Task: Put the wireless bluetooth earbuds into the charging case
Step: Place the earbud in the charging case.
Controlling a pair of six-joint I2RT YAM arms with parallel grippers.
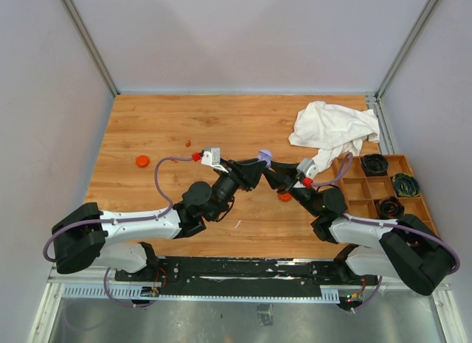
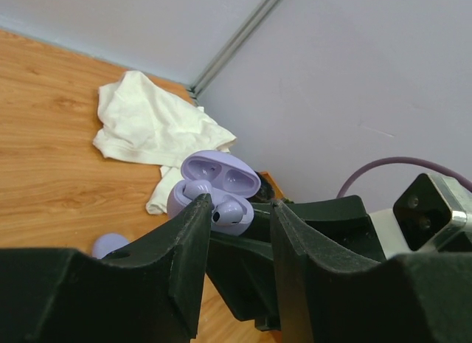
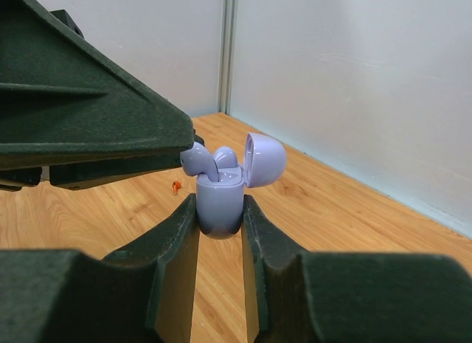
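1. right pincer [image 3: 219, 204]: pressed together on the lavender, rounded plastic charging case [image 3: 220, 214]. the case body stands upright between both fingertips.
2. case lid [image 3: 265, 158]: hinged open, on the side of the case away from the left pincer [image 2: 240, 209].
3. left pincer: fingers spread with a gap between them, pinching nothing. its tips sit just above the open case, close to the right pincer's tips.
4. two tiny lavender plastic earbuds [image 3: 196, 160]: both sit in the case and protrude above its rim. one leans toward the left pincer and lies just under one fingertip. in the left wrist view it shows in the gap, against one finger and clear of the other. whether either is fully seated cannot be told.
5. tiny orange-red plastic piece [image 3: 175, 186]: on the wooden table [image 1: 184, 114], beyond the right pincer and well apart from it.
6. crumpled white cloth [image 2: 147, 125]: on the table beyond the left pincer's tips.
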